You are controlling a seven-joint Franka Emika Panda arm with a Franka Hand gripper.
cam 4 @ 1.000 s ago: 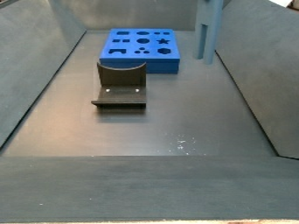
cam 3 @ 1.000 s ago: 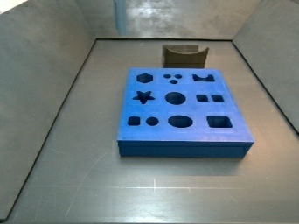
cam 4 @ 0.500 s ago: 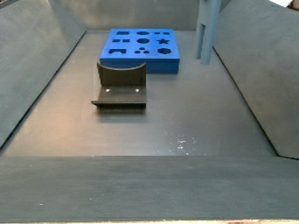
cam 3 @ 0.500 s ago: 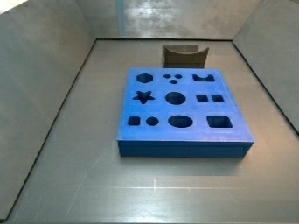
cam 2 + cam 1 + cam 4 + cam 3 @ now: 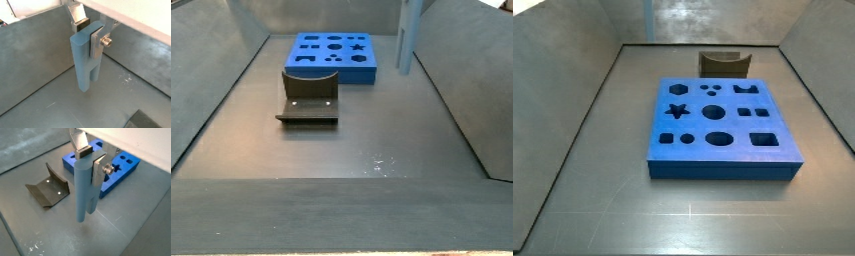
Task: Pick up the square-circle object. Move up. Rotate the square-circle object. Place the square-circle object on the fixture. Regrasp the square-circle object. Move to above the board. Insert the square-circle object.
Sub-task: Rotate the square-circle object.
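In a wrist view, the gripper (image 5: 89,159) hangs above the dull grey floor (image 5: 127,223), its flat silver fingers (image 5: 100,168) clamped on the top of the square-circle object (image 5: 84,190), a smooth pale blue-grey peg hanging upright. Behind it sit the bright-blue board (image 5: 120,170) and the dark notched fixture (image 5: 48,189).

In a side view, the peg (image 5: 410,35) hangs beside the board (image 5: 334,56), clear of the floor; the fixture (image 5: 309,95) stands nearer.

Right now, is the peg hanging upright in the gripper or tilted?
Upright. The square-circle object hangs vertically, its top clamped in the gripper, its lower end clear of the floor in both wrist views.
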